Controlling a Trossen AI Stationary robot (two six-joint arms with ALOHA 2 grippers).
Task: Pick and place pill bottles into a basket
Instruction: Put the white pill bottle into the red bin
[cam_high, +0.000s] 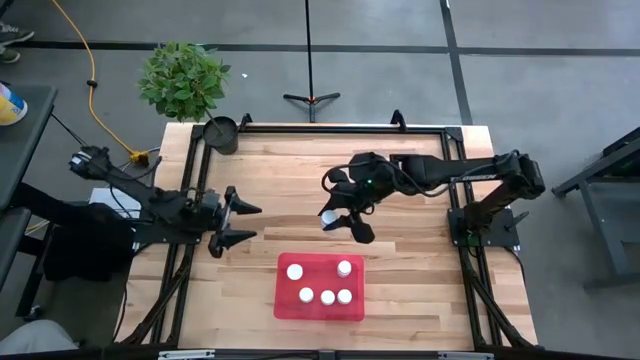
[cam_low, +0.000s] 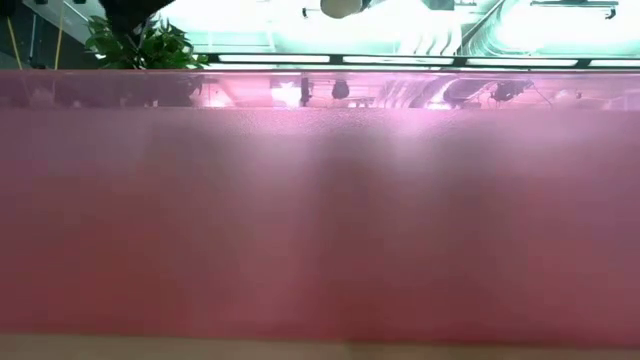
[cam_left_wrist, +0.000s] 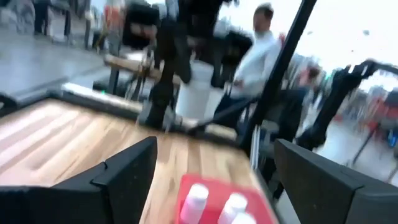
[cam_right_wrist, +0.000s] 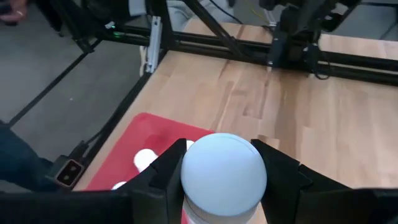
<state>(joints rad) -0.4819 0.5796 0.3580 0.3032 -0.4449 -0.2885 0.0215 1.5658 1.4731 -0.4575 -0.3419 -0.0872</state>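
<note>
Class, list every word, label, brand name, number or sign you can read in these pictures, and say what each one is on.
None can be read.
The pill bottle held in the right tool: only its plain white cap shows, no label.
The bottles in the red basket: plain white caps, no print visible.

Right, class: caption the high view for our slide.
Right end effector carries a pill bottle toward the basket; left end effector waits open.

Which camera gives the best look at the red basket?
The high view: it shows the whole basket from above, five pill bottles inside. The low view is filled by its blurred red wall; both wrist views catch only a corner with caps.
</note>
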